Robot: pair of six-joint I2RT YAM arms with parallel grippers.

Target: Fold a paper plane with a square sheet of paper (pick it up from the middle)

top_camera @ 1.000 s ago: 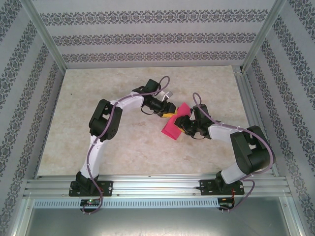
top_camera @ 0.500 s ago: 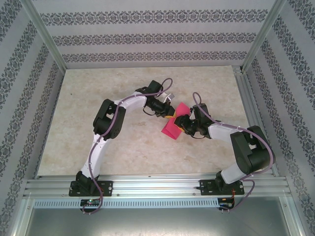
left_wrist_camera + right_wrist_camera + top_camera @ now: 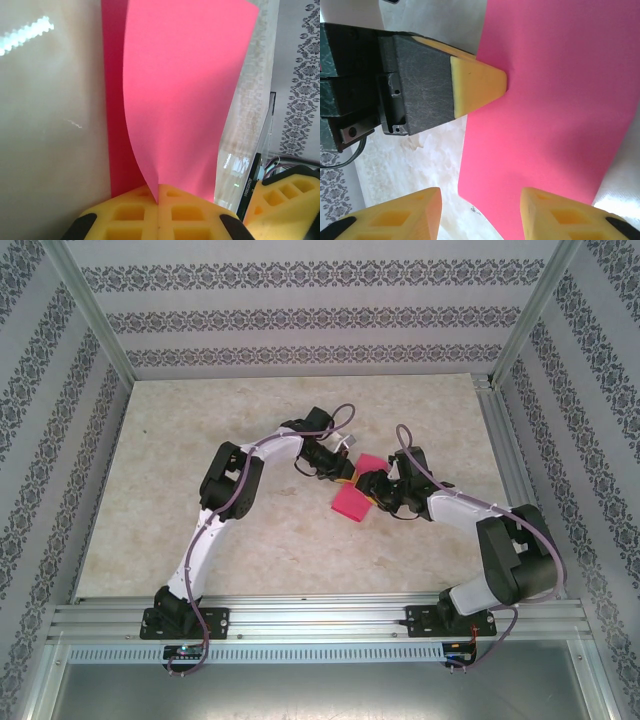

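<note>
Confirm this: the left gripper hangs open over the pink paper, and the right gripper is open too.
Not quite. The left gripper is not open: it is shut on the paper, pinching its edge so the sheet curls up, as the left wrist view shows. The right gripper is open, as you said.

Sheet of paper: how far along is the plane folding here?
Done: left fingers pinch one edge of the sheet of paper. In hand: that edge is lifted and curved. Left: all the folding; no plane shape yet; right fingers open over it.
</note>
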